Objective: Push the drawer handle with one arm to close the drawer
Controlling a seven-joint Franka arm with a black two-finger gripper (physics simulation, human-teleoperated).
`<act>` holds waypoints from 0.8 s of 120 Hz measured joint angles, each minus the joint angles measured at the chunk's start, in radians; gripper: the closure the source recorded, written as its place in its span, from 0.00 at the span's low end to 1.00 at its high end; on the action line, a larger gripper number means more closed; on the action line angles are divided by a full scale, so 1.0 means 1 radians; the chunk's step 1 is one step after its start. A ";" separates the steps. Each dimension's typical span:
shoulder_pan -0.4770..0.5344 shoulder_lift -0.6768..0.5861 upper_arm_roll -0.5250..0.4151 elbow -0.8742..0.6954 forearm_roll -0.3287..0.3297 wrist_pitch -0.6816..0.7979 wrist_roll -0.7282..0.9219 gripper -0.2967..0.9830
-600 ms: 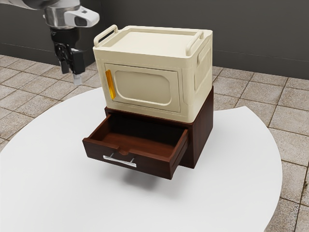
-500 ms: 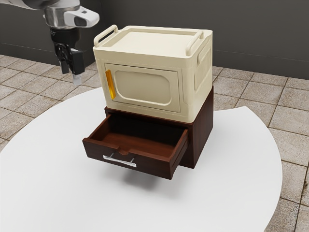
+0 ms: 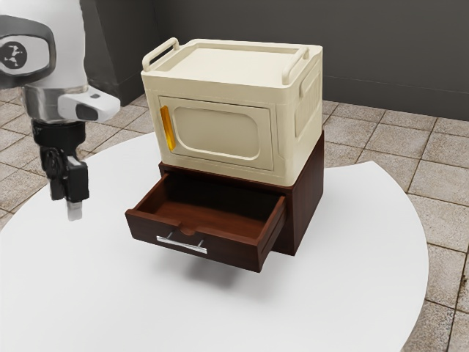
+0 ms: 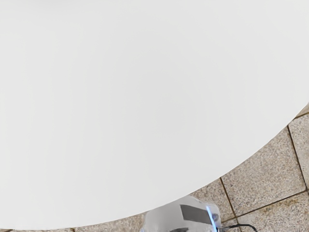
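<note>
Gripper [image 3: 72, 205] displaced toward the exterior view's left, nearer and lower, since the earlier frame; drawer [image 3: 223, 251] unmoved. Gripper now near the left part of the white table [image 3: 80, 293], apart from the silver handle [image 3: 182, 245]. Grip wide or narrow: cannot tell. Drawer extends from near side of dark cabinet [image 3: 308, 198]; cream box [image 3: 220, 132] on top.

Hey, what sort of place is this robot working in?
Probably a plain indoor room, perhaps a test space in a home or lab; I can't tell which. It has dark walls, a tiled floor and a white table with curved edges.
</note>
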State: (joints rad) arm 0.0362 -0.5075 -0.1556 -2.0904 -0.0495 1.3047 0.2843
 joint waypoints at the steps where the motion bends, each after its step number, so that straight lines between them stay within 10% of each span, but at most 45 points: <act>1: -0.001 0.002 0.000 -0.015 -0.002 0.008 -0.004 0.37; 33: -0.024 0.137 0.000 -0.132 -0.097 0.168 -0.257 0.74; 96: -0.107 0.290 -0.007 -0.162 -0.188 0.350 -0.660 0.84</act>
State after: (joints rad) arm -0.0704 -0.2171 -0.1625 -2.2523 -0.2378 1.6544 -0.3760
